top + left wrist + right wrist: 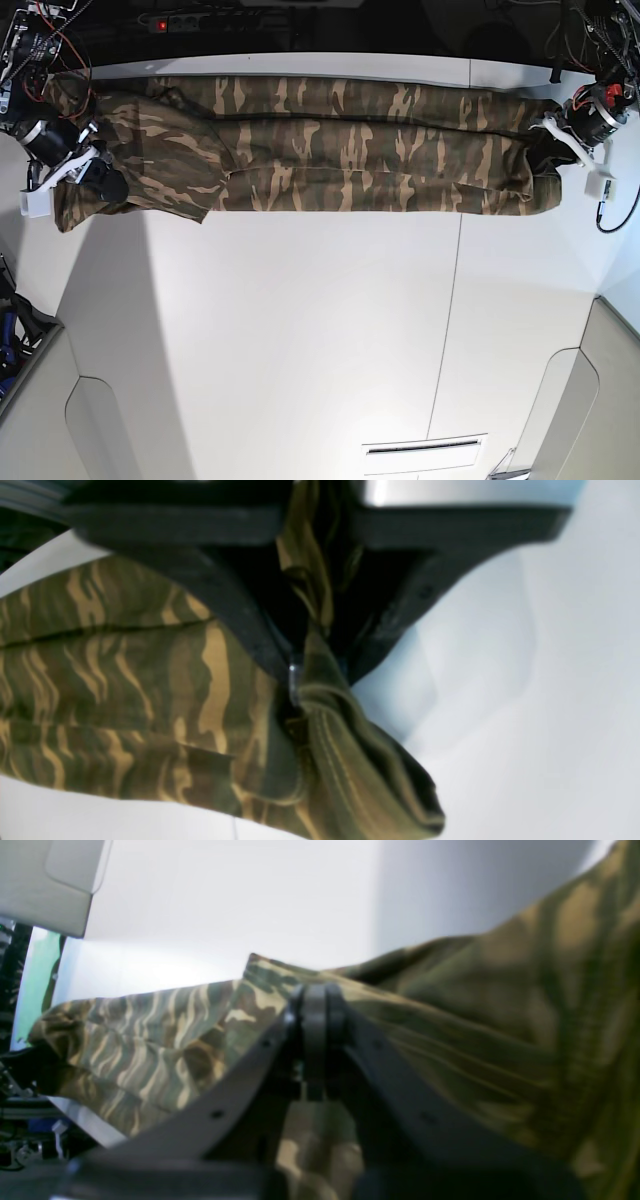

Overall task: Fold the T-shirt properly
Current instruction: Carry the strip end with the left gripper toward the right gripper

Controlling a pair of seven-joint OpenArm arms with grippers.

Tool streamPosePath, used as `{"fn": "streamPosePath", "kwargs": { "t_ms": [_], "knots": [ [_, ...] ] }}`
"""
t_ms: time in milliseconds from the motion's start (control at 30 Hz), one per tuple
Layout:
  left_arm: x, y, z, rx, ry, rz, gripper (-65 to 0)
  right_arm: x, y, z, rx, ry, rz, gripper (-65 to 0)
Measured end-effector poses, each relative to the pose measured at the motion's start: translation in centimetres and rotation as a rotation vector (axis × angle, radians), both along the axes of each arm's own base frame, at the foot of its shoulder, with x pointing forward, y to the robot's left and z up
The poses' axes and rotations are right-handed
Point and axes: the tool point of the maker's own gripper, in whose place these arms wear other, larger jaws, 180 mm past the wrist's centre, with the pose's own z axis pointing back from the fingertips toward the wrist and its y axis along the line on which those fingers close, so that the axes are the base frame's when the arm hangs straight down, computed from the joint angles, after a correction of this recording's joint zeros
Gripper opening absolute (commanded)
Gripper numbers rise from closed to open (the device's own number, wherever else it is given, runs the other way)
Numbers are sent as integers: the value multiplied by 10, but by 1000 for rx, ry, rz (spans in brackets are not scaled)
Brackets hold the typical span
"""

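Left wrist view: the left hand (300, 680) is clenched on a bunched, stitched edge of the T-shirt (125, 680); the camouflage cloth passes up between the two dark fingers (240, 625) and spreads away to the left over the white surface (525, 680). Right wrist view: the right hand (315, 1040) has its fingertips pressed together on a fold of the T-shirt (475, 1040), with cloth draped on both sides of the hand and the white surface (240, 915) beyond. Base view: the T-shirt (330, 150) lies stretched as a long horizontal band along the far edge of the surface (300, 330), spanning from the right hand (95, 170) at the picture's left end to the left hand (548, 140) at the picture's right end.
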Motion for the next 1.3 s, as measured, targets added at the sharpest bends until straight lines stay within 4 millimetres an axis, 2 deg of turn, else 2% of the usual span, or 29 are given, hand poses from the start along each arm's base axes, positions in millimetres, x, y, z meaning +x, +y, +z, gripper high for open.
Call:
{"fn": "streamPosePath", "kwargs": {
  "t_ms": [133,333,433,600,733,967,1167,1300],
  "knots": [
    [5,-10,21,60,-7,-69,-650,0,-1,0,-1,1,-3,-650],
    [19,-38,67,69,-103,-131,-650,-1,-1,-1,-2,4,-2,-650],
    [21,-64,78,72,-121,-203,-650,-1,-1,-1,-2,4,-2,-650],
    [15,-114,57,64,-78,-355,-650,-1,-1,-1,-1,4,-2,-650],
    [19,-127,51,65,-81,-328,-650,-1,-1,-1,-4,6,-1,-650],
    [8,-174,40,16,-68,-445,-650,-1,-1,-1,-4,5,-2,-650],
    [27,-202,51,-36,-124,-433,-650,-1,-1,-1,-4,5,-1,-650],
    [23,-219,49,-62,-119,-467,-650,-1,-1,-1,-4,5,-2,-650]
  ]
}}
